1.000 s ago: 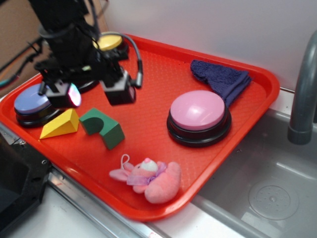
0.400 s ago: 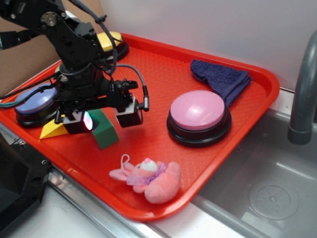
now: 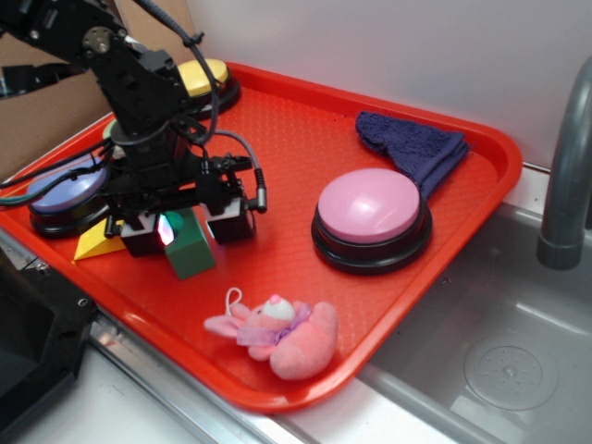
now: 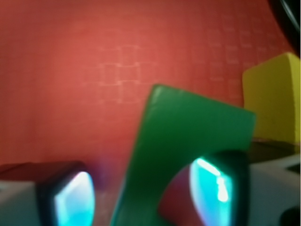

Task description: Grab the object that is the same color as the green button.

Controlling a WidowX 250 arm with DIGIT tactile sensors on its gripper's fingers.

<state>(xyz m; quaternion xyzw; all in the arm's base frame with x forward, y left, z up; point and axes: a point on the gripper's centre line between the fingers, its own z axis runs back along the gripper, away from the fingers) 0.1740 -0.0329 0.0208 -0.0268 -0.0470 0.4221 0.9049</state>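
Tool (image 3: 188, 230), exterior view: lowered on red tray (image 3: 305, 139), jaws parted astride green arch block (image 3: 190, 248), nothing clamped, yellow wedge (image 3: 92, 242) just beside. Wrist view: block (image 4: 188, 155) off-centre, nearer one pad (image 4: 214, 190); uneven closing could twist or eject it, or nudge wedge (image 4: 273, 99).

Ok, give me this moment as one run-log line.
gripper: open, low on tray | green arch block: between fingers, ungrasped | yellow wedge: beside

Dark green arch block (image 3: 190, 248) sits on red tray betw. claw (image 3: 185, 227) fingers, beside yellow wedge.
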